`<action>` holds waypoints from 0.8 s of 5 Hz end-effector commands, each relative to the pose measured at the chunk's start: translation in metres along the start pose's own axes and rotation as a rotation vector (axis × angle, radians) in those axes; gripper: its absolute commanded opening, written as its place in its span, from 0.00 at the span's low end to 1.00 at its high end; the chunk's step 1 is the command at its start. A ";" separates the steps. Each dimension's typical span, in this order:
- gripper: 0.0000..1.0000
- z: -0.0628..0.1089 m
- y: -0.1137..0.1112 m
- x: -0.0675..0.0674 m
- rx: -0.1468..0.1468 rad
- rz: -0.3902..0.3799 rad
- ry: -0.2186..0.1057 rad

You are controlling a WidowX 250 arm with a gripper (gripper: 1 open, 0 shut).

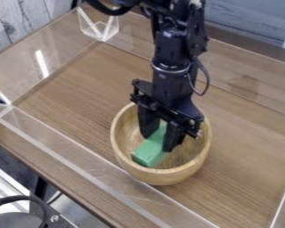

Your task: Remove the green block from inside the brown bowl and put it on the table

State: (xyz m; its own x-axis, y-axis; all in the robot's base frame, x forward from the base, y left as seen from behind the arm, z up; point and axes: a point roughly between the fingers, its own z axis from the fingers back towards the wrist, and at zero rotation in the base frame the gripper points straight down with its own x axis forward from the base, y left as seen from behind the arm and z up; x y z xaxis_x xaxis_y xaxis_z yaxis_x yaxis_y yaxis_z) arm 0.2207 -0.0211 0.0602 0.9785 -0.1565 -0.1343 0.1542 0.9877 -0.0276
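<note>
Along the left edge, a clear acrylic wall (44,134) is seen bordering the table (97,80), whose brown wood grain fills most of the view. Toward the middle, low in the picture, the brown bowl (124,153) is set on the tabletop — round, light wood, thick-rimmed. Inside its hollow the green block (153,148) is seen, tilted, its lower end near the bowl's floor and its upper end reaching up between the black fingers. The gripper (166,129) is pointed straight down over the bowl, hung from the black arm (175,49) that comes in from the top of the picture. The fingers are closed against the block's upper part — the block is gripped, with its lower end still within the rim. To the right of the bowl, only bare tabletop is shown.
</note>
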 end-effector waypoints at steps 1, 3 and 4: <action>0.00 0.021 0.002 0.010 0.000 0.008 -0.080; 0.00 0.027 0.004 0.010 -0.007 0.014 -0.081; 0.00 0.032 0.005 0.010 -0.010 0.019 -0.085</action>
State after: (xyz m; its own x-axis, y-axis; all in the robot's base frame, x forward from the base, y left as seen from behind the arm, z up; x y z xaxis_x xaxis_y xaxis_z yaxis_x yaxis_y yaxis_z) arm 0.2236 -0.0179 0.0749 0.9826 -0.1415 -0.1207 0.1375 0.9897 -0.0407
